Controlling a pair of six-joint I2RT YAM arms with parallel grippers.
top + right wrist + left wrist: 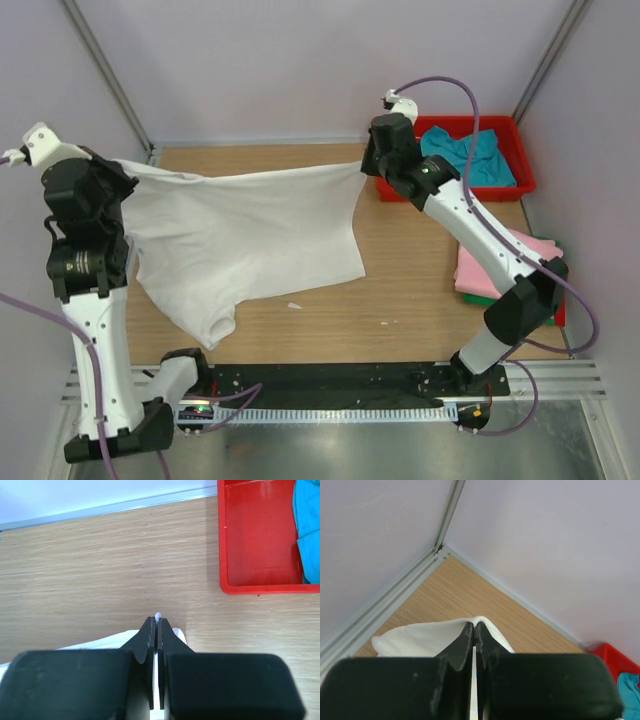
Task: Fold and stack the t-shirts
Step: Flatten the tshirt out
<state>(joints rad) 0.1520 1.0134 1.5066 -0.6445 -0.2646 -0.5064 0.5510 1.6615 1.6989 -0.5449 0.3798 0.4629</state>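
Observation:
The white t-shirt (245,235) is stretched between my two grippers above the table, its lower part draped on the wood. My left gripper (118,170) is shut on its far-left corner; the wrist view shows white cloth (420,637) pinched at the tips (474,626). My right gripper (368,165) is shut on the far-right corner, with cloth (100,642) at its tips (157,620). The teal t-shirt (470,155) lies in the red tray (528,165). The pink t-shirt (500,262) lies folded on a green one (478,298) at the right.
The red tray (260,587) stands at the back right, close to my right gripper. Walls enclose the table at the back and on both sides. A small white scrap (294,305) lies on the wood near the front.

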